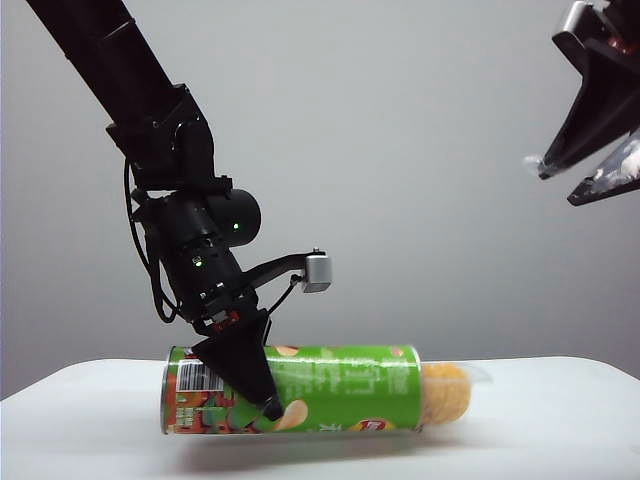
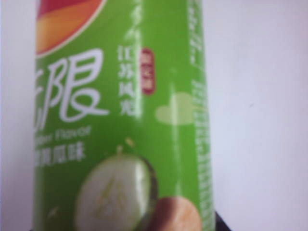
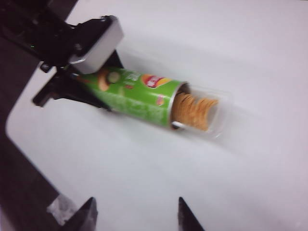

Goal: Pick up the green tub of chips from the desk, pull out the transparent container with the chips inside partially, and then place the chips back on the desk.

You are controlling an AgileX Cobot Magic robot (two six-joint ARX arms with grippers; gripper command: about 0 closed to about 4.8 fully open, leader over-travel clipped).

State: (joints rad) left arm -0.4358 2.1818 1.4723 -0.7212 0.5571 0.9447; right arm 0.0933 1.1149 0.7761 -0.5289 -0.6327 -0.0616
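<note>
Exterior view: green tub of chips (image 1: pixel 300 390) lying level at the desk (image 1: pixel 560 420), clamped by left gripper (image 1: pixel 245 375).
Transparent container (image 1: pixel 455 392) w/ chips (image 1: pixel 445 393) already partly out; right gripper (image 1: pixel 585 170) partly open, empty, well above. Put-down step; next, left jaws should release.

A plain, pale grey wall (image 1: pixel 420 150) fills the scene behind a white table (image 1: pixel 560 420) with rounded corners. Even, soft light falls across the tabletop, leaving only faint shadows on it. Beyond the table's edge, seen from above, lies a dark floor (image 3: pixel 14 159).
</note>
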